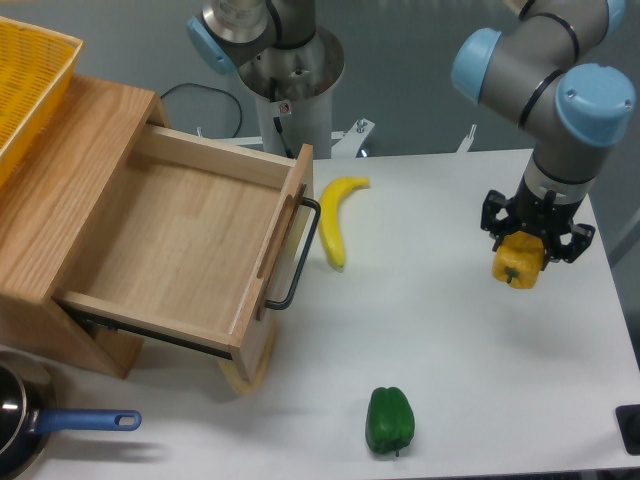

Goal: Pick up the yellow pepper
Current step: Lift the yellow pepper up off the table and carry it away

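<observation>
The yellow pepper (516, 264) hangs above the white table at the right side, stem pointing down toward the camera. My gripper (531, 243) is shut on it from above, black fingers on either side of it. The pepper is clear of the tabletop, with the grey and blue arm rising from it to the upper right.
A green bell pepper (389, 420) lies near the table's front edge. A yellow banana (336, 217) lies beside the open wooden drawer (180, 240) with its black handle (299, 255). A yellow basket (25, 80) sits on the cabinet, a blue-handled pan (60, 424) at front left.
</observation>
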Motion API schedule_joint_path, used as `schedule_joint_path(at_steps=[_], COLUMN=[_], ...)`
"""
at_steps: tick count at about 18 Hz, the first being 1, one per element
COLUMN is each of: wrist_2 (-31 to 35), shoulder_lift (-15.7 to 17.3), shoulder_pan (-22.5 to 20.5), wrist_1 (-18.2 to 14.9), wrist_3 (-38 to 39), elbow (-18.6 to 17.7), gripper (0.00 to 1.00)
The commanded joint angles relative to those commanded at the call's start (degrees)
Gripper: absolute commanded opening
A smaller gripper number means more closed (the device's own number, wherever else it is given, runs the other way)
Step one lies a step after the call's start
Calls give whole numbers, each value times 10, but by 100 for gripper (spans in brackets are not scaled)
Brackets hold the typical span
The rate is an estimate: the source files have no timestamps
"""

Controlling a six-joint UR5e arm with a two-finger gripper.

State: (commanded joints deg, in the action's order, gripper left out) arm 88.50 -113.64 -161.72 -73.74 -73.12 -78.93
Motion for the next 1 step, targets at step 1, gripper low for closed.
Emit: schedule_joint_path(at_steps=[1], wrist_2=[1], shoulder_lift=[0], shoulder_pan=[0], wrist_1=[0], wrist_3=[-1], elbow=[-1], gripper=[28])
